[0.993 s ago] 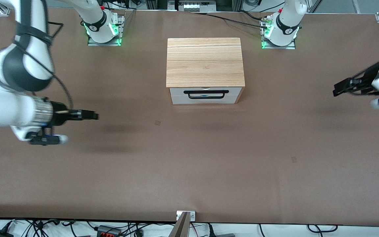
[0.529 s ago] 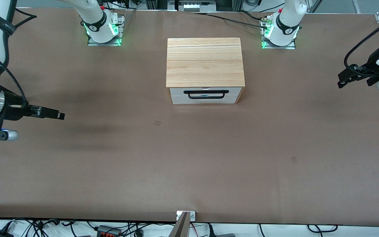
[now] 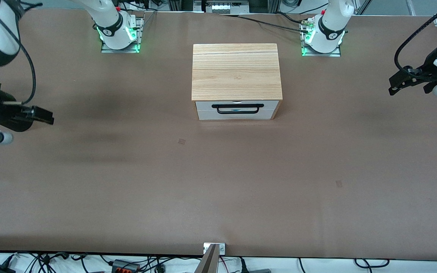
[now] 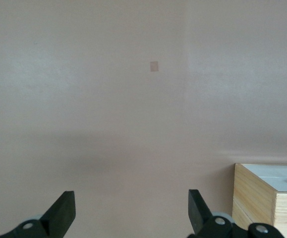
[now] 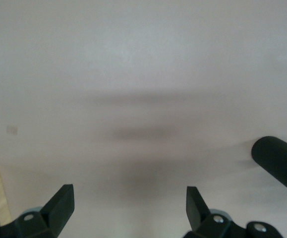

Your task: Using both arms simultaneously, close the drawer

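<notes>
White-fronted, the drawer [image 3: 236,110] sat flush in its wood-grain cabinet [image 3: 236,72] mid-table, so I judged no push was needed — left gripper [image 3: 397,85] and right gripper [image 3: 43,115] hung spread wide at opposite table ends.

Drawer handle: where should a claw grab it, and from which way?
Best grab the handle at the middle of its black bar, coming straight at the drawer front. The bar runs sideways with a gap under it, so fingers likely fit above and below.

Drawer [image 3: 237,110] (in cabinet [image 3: 236,72]) — between both bases, mid-table [image 3: 218,189].
</notes>
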`<state>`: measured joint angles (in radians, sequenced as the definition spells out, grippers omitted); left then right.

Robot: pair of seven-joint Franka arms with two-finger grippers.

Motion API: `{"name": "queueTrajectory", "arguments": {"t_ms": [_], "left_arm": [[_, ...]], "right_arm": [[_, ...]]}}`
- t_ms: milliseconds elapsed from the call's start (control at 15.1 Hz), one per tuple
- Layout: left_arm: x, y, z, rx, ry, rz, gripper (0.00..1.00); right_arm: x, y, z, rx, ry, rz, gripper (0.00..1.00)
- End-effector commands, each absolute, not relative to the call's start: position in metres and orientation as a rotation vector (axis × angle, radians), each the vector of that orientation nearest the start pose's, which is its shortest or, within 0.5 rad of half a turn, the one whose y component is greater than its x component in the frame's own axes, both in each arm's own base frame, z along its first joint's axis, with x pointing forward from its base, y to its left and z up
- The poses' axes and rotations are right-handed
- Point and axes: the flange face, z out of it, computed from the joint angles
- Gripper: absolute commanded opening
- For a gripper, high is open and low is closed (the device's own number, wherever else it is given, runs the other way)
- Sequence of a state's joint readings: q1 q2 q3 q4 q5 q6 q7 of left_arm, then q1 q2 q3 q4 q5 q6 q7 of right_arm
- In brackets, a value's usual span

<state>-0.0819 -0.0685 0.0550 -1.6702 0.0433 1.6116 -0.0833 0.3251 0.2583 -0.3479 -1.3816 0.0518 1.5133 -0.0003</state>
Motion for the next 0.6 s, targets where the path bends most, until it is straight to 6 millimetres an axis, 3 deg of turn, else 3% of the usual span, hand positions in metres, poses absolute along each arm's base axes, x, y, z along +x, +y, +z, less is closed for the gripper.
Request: {"name": "queueTrajectory", "arguments": {"t_ms": [0,265,529], "left_arm": [[0.534,-0.005,0.626,-3.093,-0.068,-0.01,1.0],[0.534,-0.007,0.628,-3.093,-0.063,-0.017,1.0],[0.533,-0.008,0.629,-3.093,-0.061,-0.02,1.0]], "right_arm": [[0.575,0.007,0.566,-3.126,0.0,0.192,1.0],[0.552,0.015,0.566,-3.203,-0.128,0.226,1.0],[0.556,0.008,0.571,-3.202,-0.107,0.21,1.0]]}}
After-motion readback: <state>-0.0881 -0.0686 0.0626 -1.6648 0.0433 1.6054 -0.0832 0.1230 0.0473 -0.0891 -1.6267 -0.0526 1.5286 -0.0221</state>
